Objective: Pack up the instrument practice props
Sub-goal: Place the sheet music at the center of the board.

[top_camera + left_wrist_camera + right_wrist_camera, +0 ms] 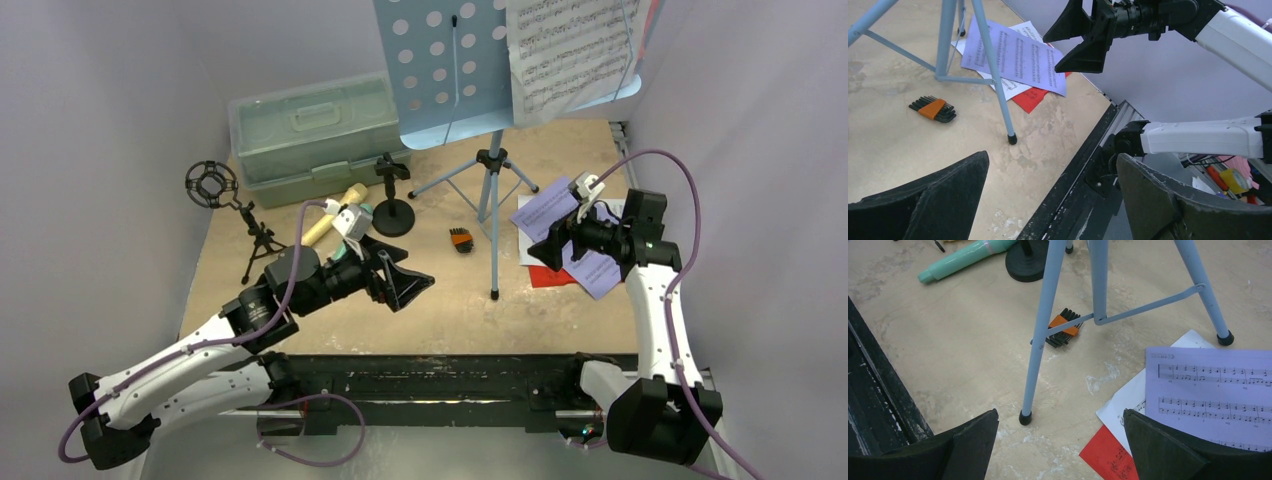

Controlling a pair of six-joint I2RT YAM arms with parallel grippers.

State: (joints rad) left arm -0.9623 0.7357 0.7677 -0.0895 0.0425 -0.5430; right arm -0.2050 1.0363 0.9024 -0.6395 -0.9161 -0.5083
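The light-blue perforated music rack stands mid-table on tripod legs, with a white music sheet on it. Purple, white and red sheets lie overlapping on the table at the right. My right gripper hovers open well above their left side, holding nothing. A tan microphone and a teal microphone lie beside the round-base holder. The ring-top tripod holder stands at far left. My left gripper hangs open and empty over the near table.
A pale green translucent case sits shut at the back left. A small orange-and-black hex key set lies by the rack's legs. A black rail runs along the table's near edge. Grey walls enclose both sides.
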